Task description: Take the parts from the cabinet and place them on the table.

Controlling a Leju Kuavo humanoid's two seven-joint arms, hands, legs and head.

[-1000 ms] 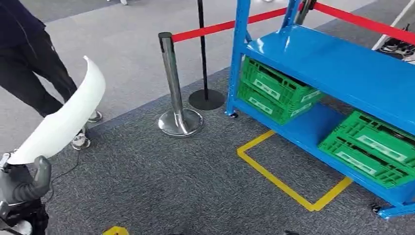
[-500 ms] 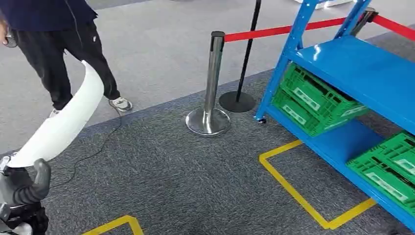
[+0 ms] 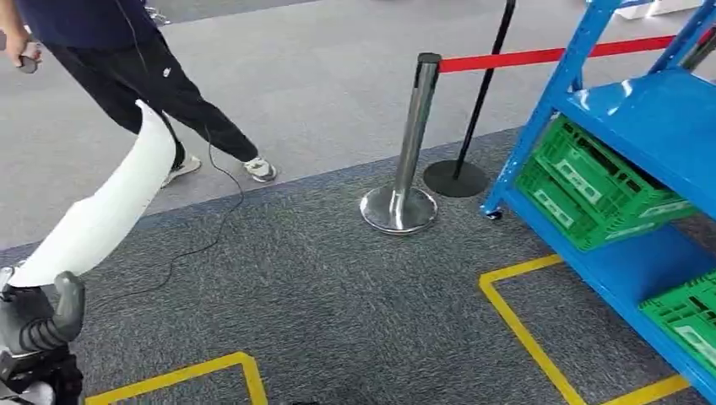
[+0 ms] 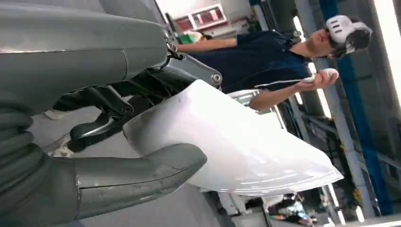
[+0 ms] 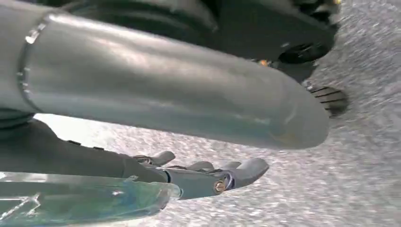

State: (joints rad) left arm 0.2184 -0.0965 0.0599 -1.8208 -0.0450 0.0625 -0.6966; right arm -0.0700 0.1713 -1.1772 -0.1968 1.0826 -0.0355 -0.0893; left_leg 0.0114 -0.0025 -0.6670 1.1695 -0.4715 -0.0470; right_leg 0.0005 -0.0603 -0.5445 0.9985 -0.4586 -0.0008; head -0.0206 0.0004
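Clearly, the left hand (image 3: 38, 325) is gripping a long curved white plastic panel (image 3: 105, 207); right hand (image 5: 208, 177) fingers (image 5: 246, 169) are hanging loosely apart, holding nothing; green plastic crates' (image 3: 595, 181) white labels are unreadable.

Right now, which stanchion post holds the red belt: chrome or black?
The chrome post: the red belt runs from its top. The thinner black pole stands just behind it.

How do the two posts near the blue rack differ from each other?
The silver post is thick and shiny; the black post behind it is thin and dark. The silver post has a domed chrome base; the black post has a flat black disc. The red belt joins the silver post's top; the black post's top is out of frame. Both stand on the dark carpet beside the blue rack.
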